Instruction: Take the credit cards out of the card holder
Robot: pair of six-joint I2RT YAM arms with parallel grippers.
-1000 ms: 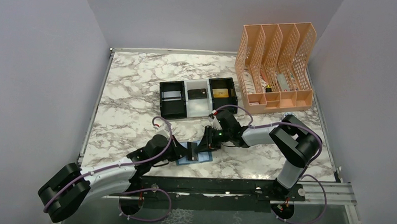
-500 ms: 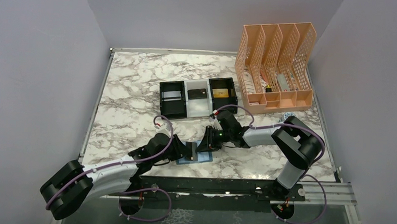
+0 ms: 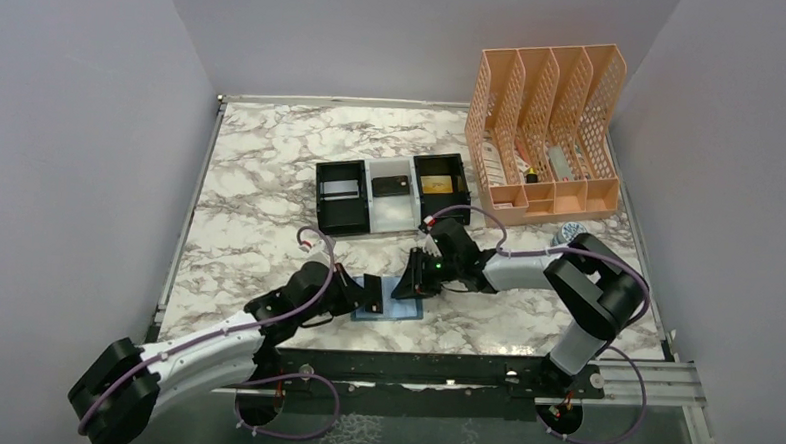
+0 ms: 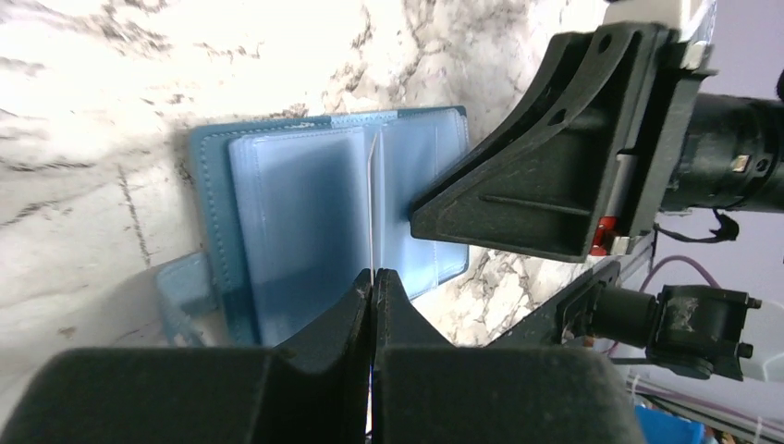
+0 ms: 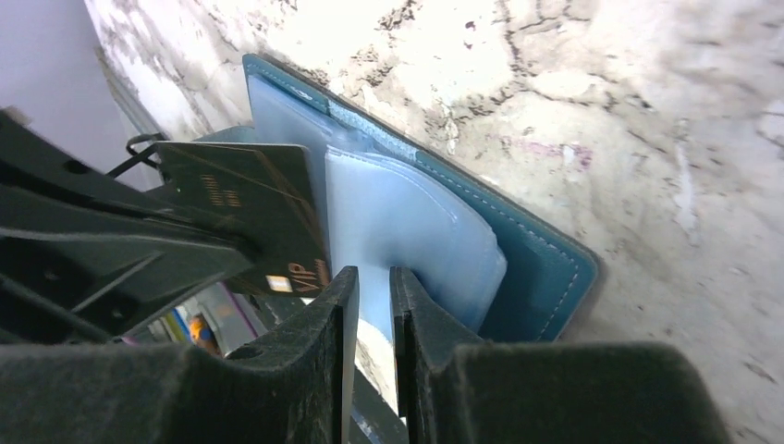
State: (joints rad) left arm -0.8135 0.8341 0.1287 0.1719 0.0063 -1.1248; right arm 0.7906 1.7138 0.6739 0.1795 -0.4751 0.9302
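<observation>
The blue card holder (image 3: 402, 310) lies open on the marble near the front edge, its light blue pockets up (image 4: 296, 213). My left gripper (image 3: 371, 295) is shut on a black credit card with gold "VIP" lettering (image 5: 268, 213). It holds the card upright over the holder's left panel; the left wrist view shows the card edge-on (image 4: 372, 222). My right gripper (image 3: 414, 279) rests its tips on the holder's right panel (image 5: 545, 268). Its jaws stand a narrow gap apart with nothing between them.
A black-and-white three-compartment tray (image 3: 389, 214) behind the holder has a silver card (image 3: 339, 190), a black card (image 3: 391, 186) and a gold card (image 3: 435, 184), one in each compartment. An orange mesh file organizer (image 3: 548, 129) stands at the back right.
My left gripper has drawn back a little to the left with the black card. The right gripper has stayed on the holder.
</observation>
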